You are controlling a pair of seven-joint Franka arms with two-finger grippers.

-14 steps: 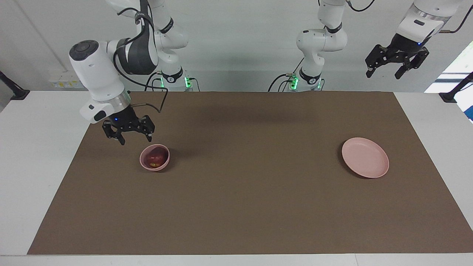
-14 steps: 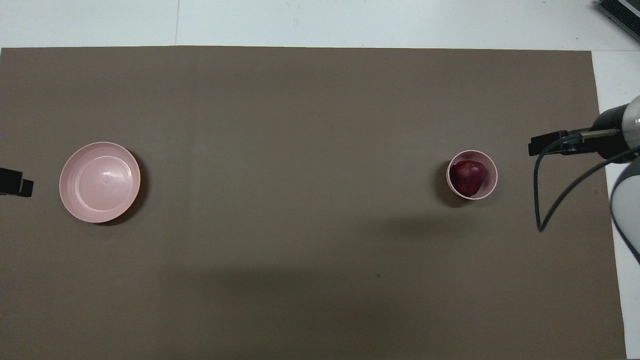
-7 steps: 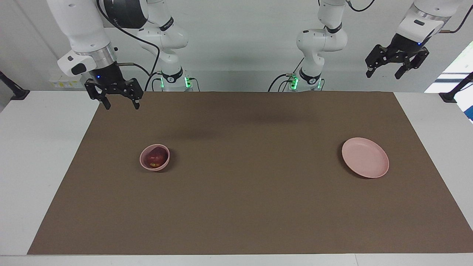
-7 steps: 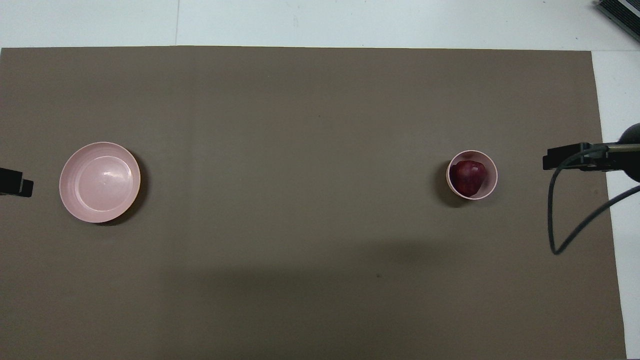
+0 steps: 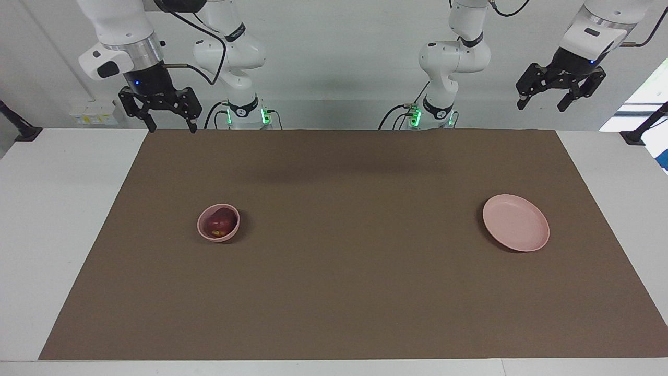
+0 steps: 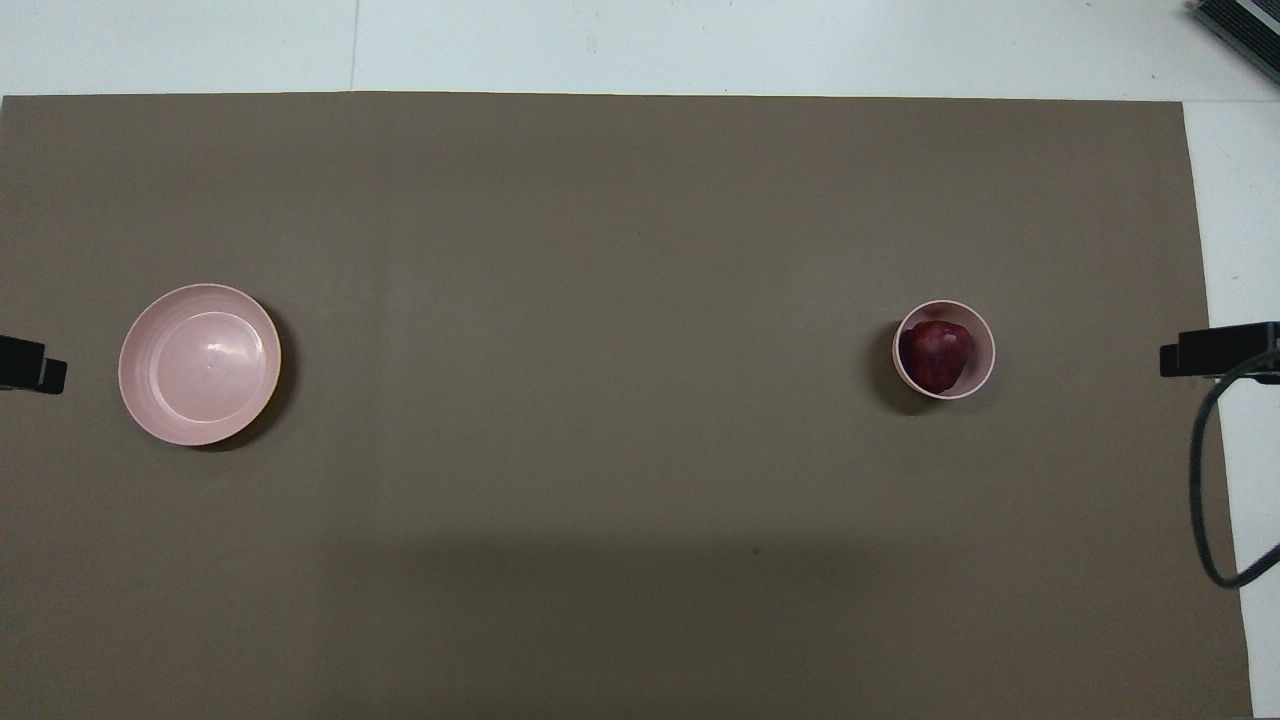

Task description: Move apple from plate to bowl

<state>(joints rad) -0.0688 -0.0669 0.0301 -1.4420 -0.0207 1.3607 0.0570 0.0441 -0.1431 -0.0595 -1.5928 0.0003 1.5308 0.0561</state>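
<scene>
Brown mat (image 5: 344, 292) covers the table (image 5: 57, 219). On it, the apple (image 5: 219, 222) sits in the bowl (image 5: 203, 228); the bare plate (image 5: 522, 230) lies well apart. Both claws, right (image 5: 166, 125) and left (image 5: 543, 103), hang raised, spread wide, gripping nothing.

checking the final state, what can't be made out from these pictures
- Underside of the apple: the bowl wall hides it in both views.
- Right claw: the overhead view's edge cuts off all but a dark tip.
- Left claw: likewise only a tip at the overhead view's edge.
- Plate: nothing hidden, bare.
</scene>
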